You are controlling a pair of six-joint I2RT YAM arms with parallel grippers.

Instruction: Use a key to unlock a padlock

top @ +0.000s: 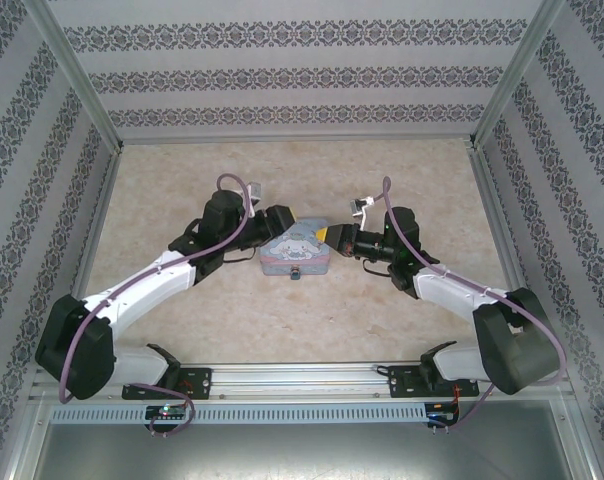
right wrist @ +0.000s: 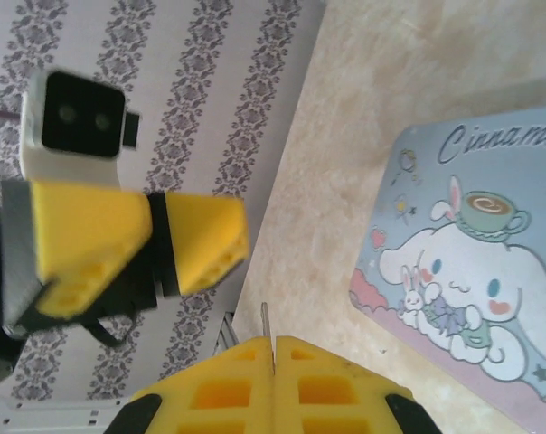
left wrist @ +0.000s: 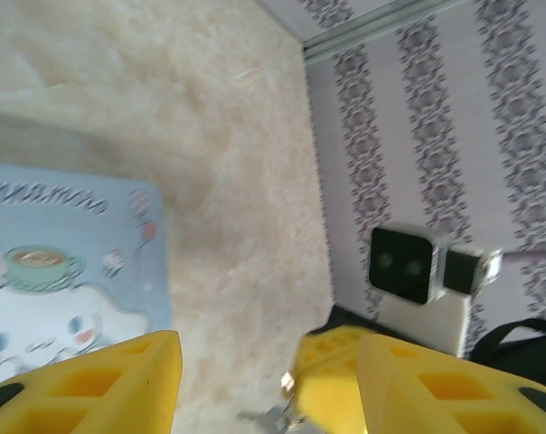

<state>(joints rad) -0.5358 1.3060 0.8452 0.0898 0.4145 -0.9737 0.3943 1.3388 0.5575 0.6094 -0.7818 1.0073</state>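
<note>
My right gripper (right wrist: pixel 274 348) is shut on the key (right wrist: pixel 265 321); its thin metal blade sticks out between the closed yellow fingers. In the top view the right gripper (top: pixel 334 237) hovers at the right end of the pale blue cartoon tin box (top: pixel 297 250). My left gripper (top: pixel 285 222) is above the tin's left end and faces it. In the left wrist view the left gripper (left wrist: pixel 264 375) is open. The right arm's yellow fingertip (left wrist: pixel 332 380) and the key's metal end (left wrist: pixel 273 418) sit by its right finger. A tiny item at the tin's near edge looks like the padlock (top: pixel 295 273).
The tin box (right wrist: pixel 472 262) lies flat on the beige marbled tabletop (top: pixel 402 320). Patterned walls (top: pixel 302 80) close in the back and both sides. The aluminium rail (top: pixel 302 378) holding the arm bases runs along the near edge.
</note>
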